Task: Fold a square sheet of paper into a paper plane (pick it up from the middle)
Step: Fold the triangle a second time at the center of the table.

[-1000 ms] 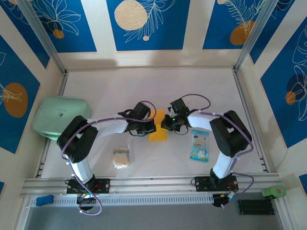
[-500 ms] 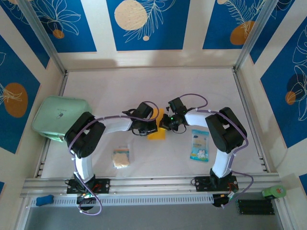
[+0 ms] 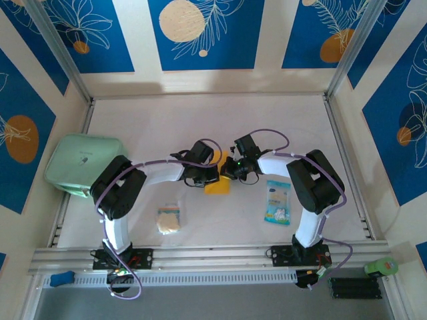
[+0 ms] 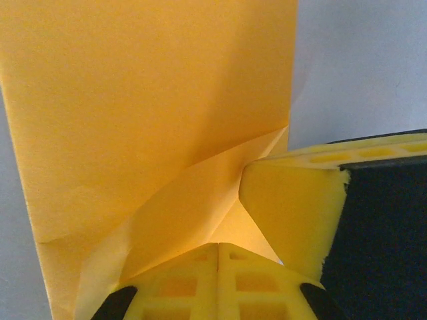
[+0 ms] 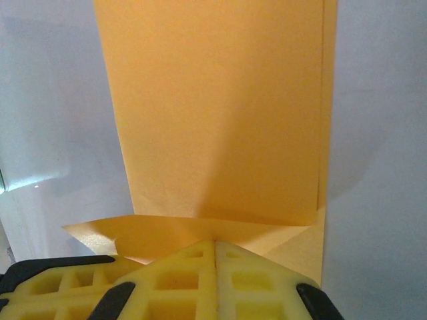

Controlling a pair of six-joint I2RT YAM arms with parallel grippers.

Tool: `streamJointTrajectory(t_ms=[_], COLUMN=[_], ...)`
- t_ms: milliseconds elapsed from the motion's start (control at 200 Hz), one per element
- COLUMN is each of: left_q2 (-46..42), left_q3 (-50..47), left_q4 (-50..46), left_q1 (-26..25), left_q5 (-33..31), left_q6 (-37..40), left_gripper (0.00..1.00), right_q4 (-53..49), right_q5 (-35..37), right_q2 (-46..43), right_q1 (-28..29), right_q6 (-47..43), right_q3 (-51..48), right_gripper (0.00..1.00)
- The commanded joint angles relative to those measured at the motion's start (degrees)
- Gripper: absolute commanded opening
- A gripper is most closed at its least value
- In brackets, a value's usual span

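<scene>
Here both the left pincer (image 4: 219,248) and the right pincer (image 5: 215,243) were closed, tips touching the square sheet of paper (image 3: 218,187). It lay partly folded on the desk (image 3: 167,127).

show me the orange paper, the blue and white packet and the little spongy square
orange paper (image 3: 218,187): top external view, on the uncovered near part of the sheet
blue and white packet (image 3: 277,202): top external view, on the middle of its printed face
spongy square (image 3: 169,219): top external view, on its centre

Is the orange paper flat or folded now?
Folded: the square sheet of paper shows diagonal creases and a turned-over flap.
</scene>
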Motion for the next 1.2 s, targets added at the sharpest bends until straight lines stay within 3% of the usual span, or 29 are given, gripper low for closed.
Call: streamJointTrajectory(t_ms=[0,485,715,1000,1196], left_q2=[0.74,1.69,-4.13,-11.27,-13.46], left_q3=[1.29,-4.79,-10.93,-11.23,-8.64], left_q4=[-1.06,-1.63,-4.53,-12.63,-6.08], left_q1=[0.56,1.11,1.91,3.13,4.11], left_q5=[-0.98,0.98,2.36,2.13,2.68], left_q6=[0.93,1.52,3.52,8.33,5.99], left_gripper=[0.04,0.04,0.04,0.04,0.13], right_q4=[-0.12,-6.29,-7.51,-7.68,-2.56], right_q5=[-0.37,3.41,3.99,3.62,-0.75], right_q2=[2.15,5.57,6.09,5.79,0.45], right_q1=[-0.35,-0.14,-0.43,-0.62,-0.54], right_q6=[0.8,-0.38,-0.92,-2.11,-3.38], right_q3=[1.57,3.11,3.46,3.62,2.71], right_gripper=[0.02,0.01,0.01,0.01,0.07])
